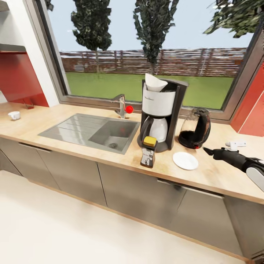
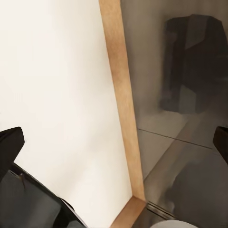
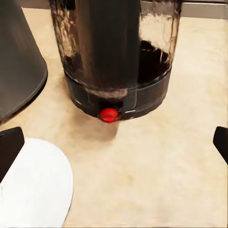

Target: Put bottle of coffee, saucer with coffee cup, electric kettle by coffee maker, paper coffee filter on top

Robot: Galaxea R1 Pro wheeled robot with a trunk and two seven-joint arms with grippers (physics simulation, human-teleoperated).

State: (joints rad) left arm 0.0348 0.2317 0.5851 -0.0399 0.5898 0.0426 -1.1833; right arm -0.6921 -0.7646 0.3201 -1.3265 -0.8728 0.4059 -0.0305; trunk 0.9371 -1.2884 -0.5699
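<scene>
Head view first: the coffee maker stands on the wooden surface just right of the sink, with a white paper coffee filter sitting in its top. Right in front of it, touching or nearly touching its base, is the bottle of coffee with its yellow cap. The white saucer lies near the front edge, a little right of the bottle and bare on top. Behind the saucer and just right of the coffee maker stands the electric kettle, dark with a glass body. Far off at the left end of the surface sits the small white coffee cup, well apart from everything else. The faucet with a red knob rises behind the sink. At the right edge the right gripper reaches in over the surface, pointing toward the kettle's base; it holds nothing, and how wide it is cannot be told from here.

Left wrist view now: the left gripper shows dark fingertips at the two picture edges, jaws spread wide, nothing between them. Beyond them lie pale floor, a wooden plinth strip and grey cabinet fronts.

Right wrist view: jaws wide again, empty. Straight ahead is the kettle's base with a red switch, near but apart from the fingertips. The saucer lies beside one fingertip, and the coffee maker's dark base curves in beside the kettle.
</scene>
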